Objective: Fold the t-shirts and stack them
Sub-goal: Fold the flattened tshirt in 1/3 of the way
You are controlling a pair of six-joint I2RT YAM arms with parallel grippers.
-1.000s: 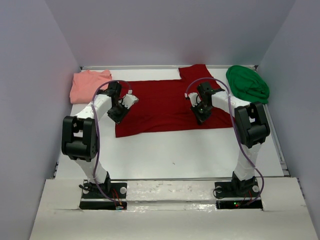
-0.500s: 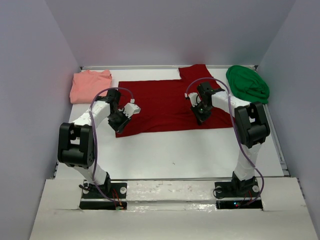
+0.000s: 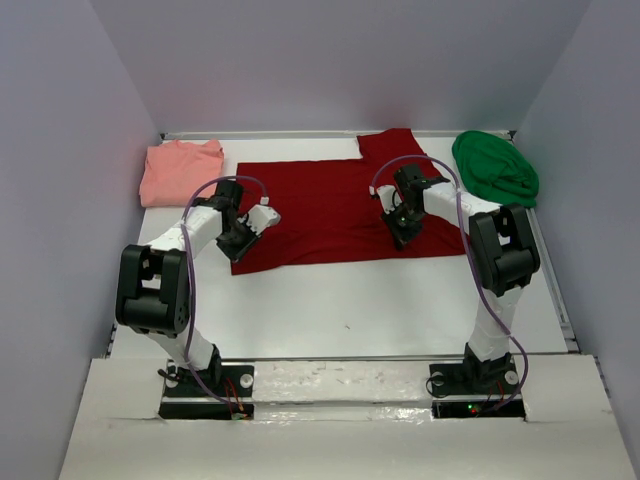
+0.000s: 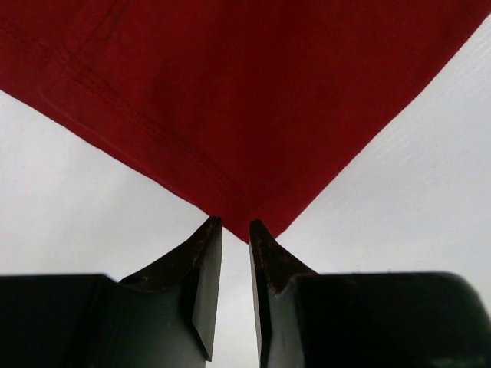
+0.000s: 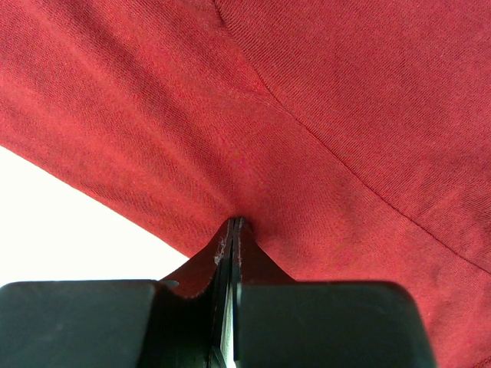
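The dark red t-shirt (image 3: 330, 210) lies spread flat across the back half of the table. Its near left corner (image 4: 245, 222) sits just past the tips of my left gripper (image 4: 235, 224), which is open by a narrow gap with nothing between the fingers. From above, the left gripper (image 3: 238, 243) hangs low over that corner. My right gripper (image 5: 236, 221) is shut, pinching the red cloth near the shirt's near right edge, and creases run toward its tips. In the top view the right gripper (image 3: 402, 232) is there too. The salmon-pink t-shirt (image 3: 180, 170) and the green t-shirt (image 3: 495, 168) lie apart.
The salmon-pink shirt lies folded at the back left corner, and the green one is bunched at the back right. White table (image 3: 350, 300) shows between the red shirt and the arm bases. Grey walls close in the left, right and back sides.
My left gripper has moved from the red shirt's left edge toward its near left corner and dropped lower. The right gripper stays shut in place.
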